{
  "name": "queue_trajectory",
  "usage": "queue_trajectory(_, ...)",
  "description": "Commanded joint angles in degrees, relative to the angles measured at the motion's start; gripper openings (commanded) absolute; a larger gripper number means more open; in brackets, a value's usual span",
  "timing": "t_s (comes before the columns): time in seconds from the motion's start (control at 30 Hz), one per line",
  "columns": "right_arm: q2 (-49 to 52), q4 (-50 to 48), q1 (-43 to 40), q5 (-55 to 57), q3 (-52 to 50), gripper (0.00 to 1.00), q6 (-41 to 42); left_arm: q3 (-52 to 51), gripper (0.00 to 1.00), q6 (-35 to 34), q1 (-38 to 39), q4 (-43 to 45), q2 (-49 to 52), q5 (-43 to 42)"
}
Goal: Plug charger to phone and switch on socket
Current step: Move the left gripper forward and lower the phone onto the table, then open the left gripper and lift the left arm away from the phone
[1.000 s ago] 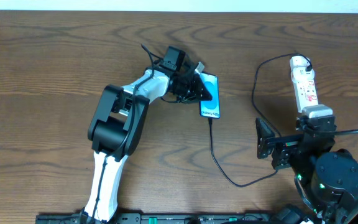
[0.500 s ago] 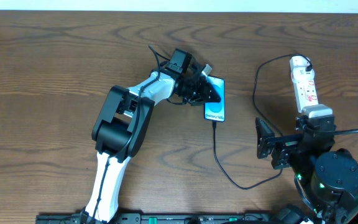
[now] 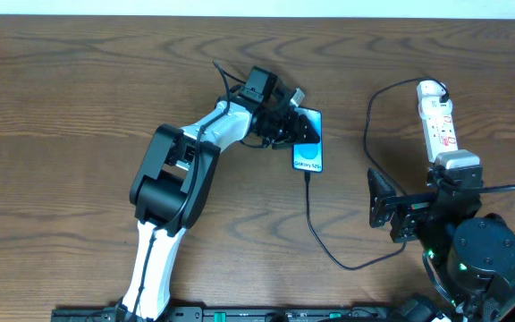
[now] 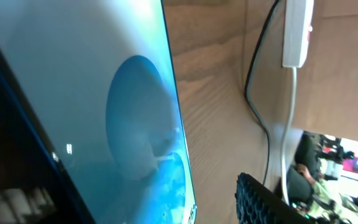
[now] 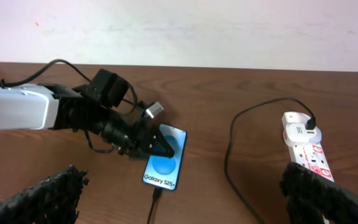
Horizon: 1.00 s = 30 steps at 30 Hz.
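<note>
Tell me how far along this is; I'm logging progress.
Done, apparently: the cable meets the phone at its bottom edge. In hand: the left claw sits at the phone's top end. Left: switching on the power strip; the right claw is open, short of it.

Bare table [image 3: 70,98] stands free all along my left, but on my right the charger [image 3: 308,210] loops across the wood between phone [image 3: 309,154] and socket [image 3: 438,125], leaving me only a narrow lane inside its curve.
</note>
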<state>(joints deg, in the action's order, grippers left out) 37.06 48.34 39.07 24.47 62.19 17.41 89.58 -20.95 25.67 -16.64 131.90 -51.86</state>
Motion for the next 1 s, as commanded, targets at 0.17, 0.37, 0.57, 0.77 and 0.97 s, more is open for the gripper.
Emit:
queue_trajectory(0.17, 0.1, 0.2, -0.5, 0.9, 0.3, 0.99, 0.9, -0.8, 0.61, 0.9, -0.4, -1.3, 1.8, 12.6)
queue_trajectory(0.37, 0.6, 0.3, -0.5, 0.9, 0.3, 0.99, 1.0, -0.8, 0.62, 3.3, -0.3, -2.3, 1.8, 12.8)
queue_trajectory(0.57, 1.8, 0.3, -0.5, 0.8, 0.3, 0.99, 1.0, -0.7, 0.62, 5.5, -0.3, -8.1, 1.8, 20.1)
queue_trajectory(0.77, 3.3, 0.3, -0.5, 0.4, 0.3, 0.99, 1.1, -0.8, 0.62, 5.7, -0.3, -9.3, 1.8, 22.2)
queue_trajectory(0.97, 3.7, 0.5, -0.5, -1.4, 0.3, 0.99, 1.4, -0.7, 0.72, 5.7, -0.6, -9.9, 1.8, 23.8)
